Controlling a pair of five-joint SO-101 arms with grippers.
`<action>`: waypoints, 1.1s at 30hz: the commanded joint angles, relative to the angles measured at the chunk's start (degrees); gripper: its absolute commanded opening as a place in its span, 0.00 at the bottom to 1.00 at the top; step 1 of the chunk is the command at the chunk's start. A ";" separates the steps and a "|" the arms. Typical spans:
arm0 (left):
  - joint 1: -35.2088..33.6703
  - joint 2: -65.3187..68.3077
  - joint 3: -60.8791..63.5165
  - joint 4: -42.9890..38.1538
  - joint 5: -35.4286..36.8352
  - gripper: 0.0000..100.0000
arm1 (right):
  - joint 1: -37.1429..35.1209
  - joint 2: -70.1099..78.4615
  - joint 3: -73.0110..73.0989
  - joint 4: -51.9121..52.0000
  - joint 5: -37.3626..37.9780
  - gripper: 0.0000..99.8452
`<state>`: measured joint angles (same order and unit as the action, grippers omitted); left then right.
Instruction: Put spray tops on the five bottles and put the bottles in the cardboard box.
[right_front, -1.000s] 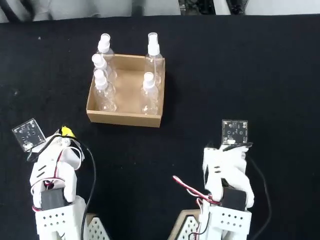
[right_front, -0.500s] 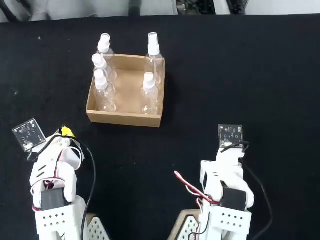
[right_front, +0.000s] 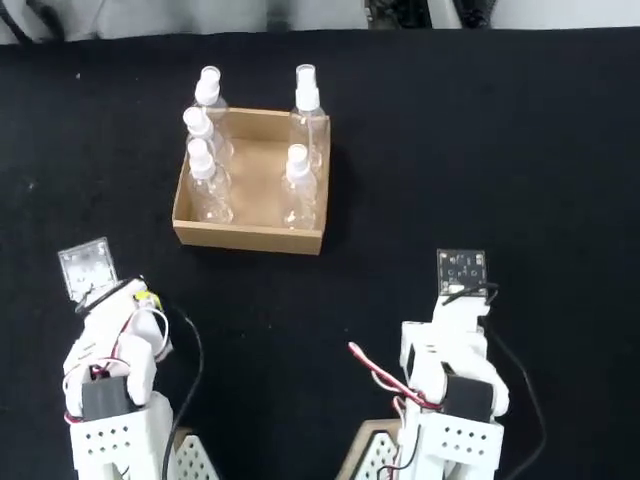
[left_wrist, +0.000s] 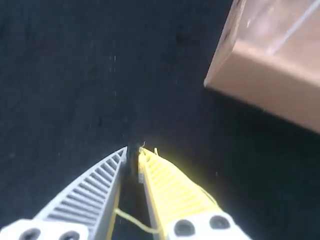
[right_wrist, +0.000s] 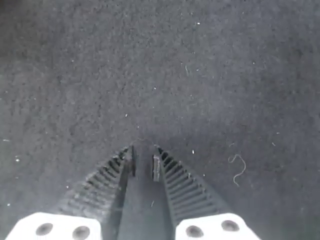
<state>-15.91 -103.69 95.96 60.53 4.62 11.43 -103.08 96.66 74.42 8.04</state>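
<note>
High view is showing five capped bottles (right_front: 298, 185) standing inside the cardboard box (right_front: 248, 238), so the left pincer (left_wrist: 132, 152) and right pincer (right_wrist: 143, 160), both closed on nothing, should be parking well clear of it.

High view: fixed camera overhead, set off the arms, looking steeply down on the black cloth-covered surface (right_front: 480, 140). It sits far enough back to take in the near edge with both arm bases and the far edge.

Left wrist view: camera on the left arm's wrist, facing along the grey-and-yellow left tool (left_wrist: 132, 154) down at the cloth, close in. One corner of the open brown cardboard box (left_wrist: 260, 75) enters; the high view shares that corner.

Right wrist view: camera on the right arm's wrist, facing along the dark grey right tool (right_wrist: 143, 159), very near the cloth. It shares with the high view the bare patch ahead of the right arm, by the near edge.
</note>
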 joint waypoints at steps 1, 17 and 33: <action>0.66 -0.26 1.45 4.57 -0.79 0.03 | 1.58 -5.41 -0.22 0.35 -0.18 0.01; 0.40 -0.62 1.45 12.48 -5.54 0.03 | 1.58 -5.41 -0.22 0.35 -0.18 0.01; 0.31 -0.62 1.45 12.48 -5.54 0.03 | 1.58 -5.41 -0.22 0.35 -0.18 0.01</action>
<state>-15.82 -103.69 95.96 72.66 -0.31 11.43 -103.08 96.66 74.42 8.04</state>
